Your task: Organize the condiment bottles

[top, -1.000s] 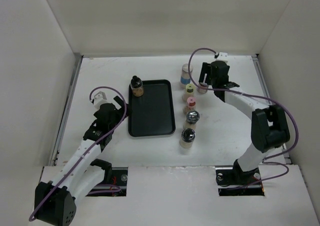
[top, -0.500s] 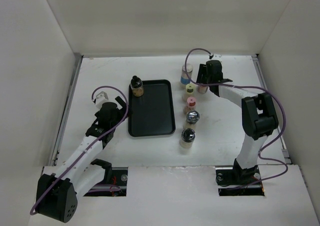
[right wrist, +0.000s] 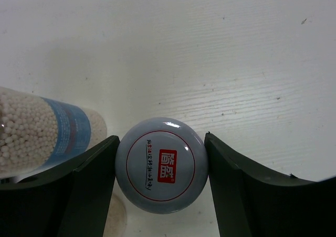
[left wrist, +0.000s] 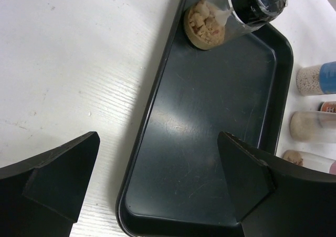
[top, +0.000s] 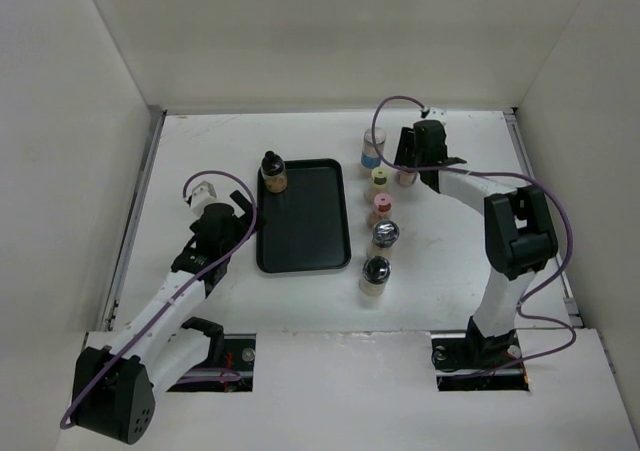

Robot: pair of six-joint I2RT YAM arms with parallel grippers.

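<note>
A row of condiment bottles stands right of the black tray (top: 300, 233): a blue-label bottle (top: 372, 149), a yellow-capped one (top: 380, 178), a pink-capped one (top: 382, 206) and two silver-capped ones (top: 386, 236) (top: 375, 274). A black-capped bottle (top: 273, 171) with tan contents stands in the tray's far left corner. My right gripper (top: 407, 168) is shut on a white-capped bottle (right wrist: 161, 165) with a red logo, right of the blue-label bottle (right wrist: 47, 126). My left gripper (left wrist: 157, 142) is open and empty over the tray's (left wrist: 210, 116) near left edge.
White walls close in the table on three sides. The black-capped bottle (left wrist: 231, 16) stands ahead of the left gripper, and the bottle row shows at the right edge of the left wrist view. Bare white table (top: 460, 261) lies right of the row.
My right gripper has shifted left and its arm has folded closer to the bottle row. The left arm has barely moved. The bottles stand where they were.
</note>
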